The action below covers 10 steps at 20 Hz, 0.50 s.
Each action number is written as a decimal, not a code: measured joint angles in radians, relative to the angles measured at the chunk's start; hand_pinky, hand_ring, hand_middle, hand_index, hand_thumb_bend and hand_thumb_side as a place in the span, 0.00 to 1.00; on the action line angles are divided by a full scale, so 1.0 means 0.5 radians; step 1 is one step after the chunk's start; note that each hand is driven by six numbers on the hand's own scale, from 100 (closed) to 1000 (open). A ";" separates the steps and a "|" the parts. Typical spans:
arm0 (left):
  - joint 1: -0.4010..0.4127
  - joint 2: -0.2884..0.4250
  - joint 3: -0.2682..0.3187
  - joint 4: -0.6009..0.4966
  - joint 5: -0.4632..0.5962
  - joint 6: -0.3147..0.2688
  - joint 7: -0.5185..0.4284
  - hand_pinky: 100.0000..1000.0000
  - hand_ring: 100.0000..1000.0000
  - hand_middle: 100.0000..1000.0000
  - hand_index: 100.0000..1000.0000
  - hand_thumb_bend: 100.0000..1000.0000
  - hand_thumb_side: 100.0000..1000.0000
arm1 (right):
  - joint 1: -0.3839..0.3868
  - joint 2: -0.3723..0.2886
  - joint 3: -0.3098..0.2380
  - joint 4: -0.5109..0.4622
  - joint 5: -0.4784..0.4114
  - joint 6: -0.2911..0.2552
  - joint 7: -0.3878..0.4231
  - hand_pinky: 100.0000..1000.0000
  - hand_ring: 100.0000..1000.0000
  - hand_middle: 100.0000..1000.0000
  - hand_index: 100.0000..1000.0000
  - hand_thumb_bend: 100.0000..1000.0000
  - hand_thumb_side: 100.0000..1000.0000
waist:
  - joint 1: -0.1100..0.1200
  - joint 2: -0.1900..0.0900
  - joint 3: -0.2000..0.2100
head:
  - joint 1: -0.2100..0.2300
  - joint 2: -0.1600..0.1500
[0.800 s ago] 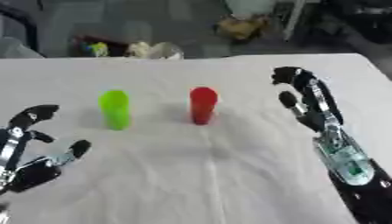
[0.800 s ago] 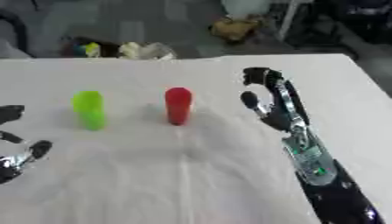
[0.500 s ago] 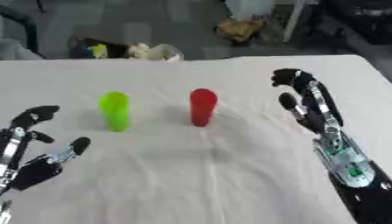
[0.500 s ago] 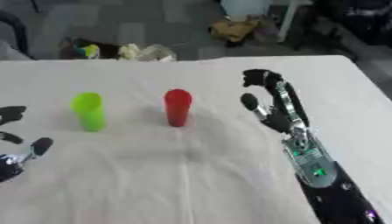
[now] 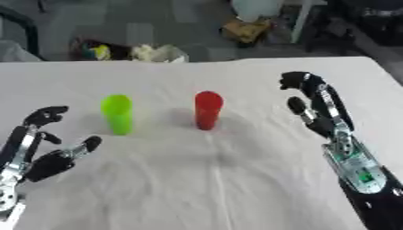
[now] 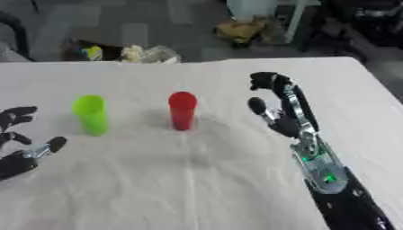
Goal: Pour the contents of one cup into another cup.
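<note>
A green cup (image 5: 117, 113) and a red cup (image 5: 208, 109) stand upright side by side on the white cloth (image 5: 220, 179), the green one to the left. My right hand (image 5: 316, 108) hovers to the right of the red cup, apart from it, fingers relaxed and holding nothing. At the lower left my left hand (image 5: 41, 150) is open, below and left of the green cup, touching neither cup. What the cups contain is not visible.
Beyond the table's far edge lies floor clutter: a bag with yellow and white items (image 5: 130, 50) and a brown object (image 5: 246, 29). Bare cloth spreads in front of the cups and between my two hands.
My right hand has stayed where it was. The cups stay where they were, but the left hand has shifted slightly.
</note>
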<state>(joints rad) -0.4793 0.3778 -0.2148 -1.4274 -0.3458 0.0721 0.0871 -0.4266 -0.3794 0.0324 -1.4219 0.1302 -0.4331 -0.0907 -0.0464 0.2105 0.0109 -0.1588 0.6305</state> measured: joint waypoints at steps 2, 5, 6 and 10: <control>-0.052 0.000 -0.018 0.085 0.003 -0.013 0.002 0.52 0.83 0.82 0.86 0.67 0.57 | -0.001 0.006 0.002 -0.001 0.000 0.001 0.002 0.75 0.71 0.49 0.72 0.74 0.79 | 0.001 0.000 -0.010 | 0.007 0.000; -0.113 -0.005 -0.042 0.209 0.003 -0.050 0.005 0.52 0.83 0.82 0.86 0.67 0.57 | -0.003 0.010 0.011 -0.004 0.000 0.002 0.005 0.75 0.71 0.48 0.72 0.73 0.79 | 0.002 0.003 -0.024 | 0.016 0.000; -0.132 -0.012 -0.046 0.248 0.002 -0.064 0.007 0.52 0.83 0.82 0.86 0.68 0.58 | -0.004 0.010 0.011 -0.004 0.000 0.002 0.006 0.75 0.71 0.48 0.72 0.73 0.79 | 0.002 0.004 -0.027 | 0.018 0.000; -0.210 -0.021 -0.067 0.388 -0.018 -0.124 0.025 0.51 0.83 0.81 0.86 0.68 0.56 | -0.010 0.011 0.012 -0.004 -0.001 -0.004 0.013 0.75 0.71 0.48 0.72 0.73 0.79 | 0.004 0.011 -0.051 | 0.031 -0.001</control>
<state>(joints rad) -0.5841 0.3674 -0.2484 -1.2332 -0.3550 0.0099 0.0996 -0.4316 -0.3738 0.0386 -1.4240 0.1298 -0.4349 -0.0841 -0.0445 0.2159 -0.0143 -0.1435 0.6303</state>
